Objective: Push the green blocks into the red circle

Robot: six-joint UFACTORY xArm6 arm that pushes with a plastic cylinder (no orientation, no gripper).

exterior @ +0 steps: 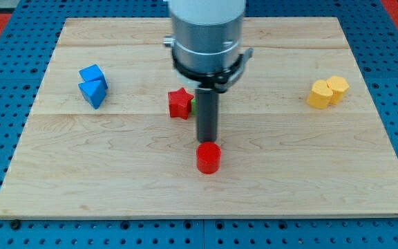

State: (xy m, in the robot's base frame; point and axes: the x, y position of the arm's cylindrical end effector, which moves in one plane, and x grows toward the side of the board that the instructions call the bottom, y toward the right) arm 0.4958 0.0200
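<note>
A red round block (209, 158) stands on the wooden board below the middle. My tip (206, 140) is just above it in the view, very close to its far edge; contact cannot be told. A red star block (179, 103) lies left of the rod. A sliver of green block (193, 106) shows between the star and the rod; the rod hides the rest of it, so its shape cannot be made out. No other green block shows.
Two blue blocks (93, 85) sit together at the view's left. Two yellow blocks (327, 92) sit together at the view's right. The arm's grey housing (207, 38) hides the board's top middle. The board (199, 194) lies on a blue pegboard.
</note>
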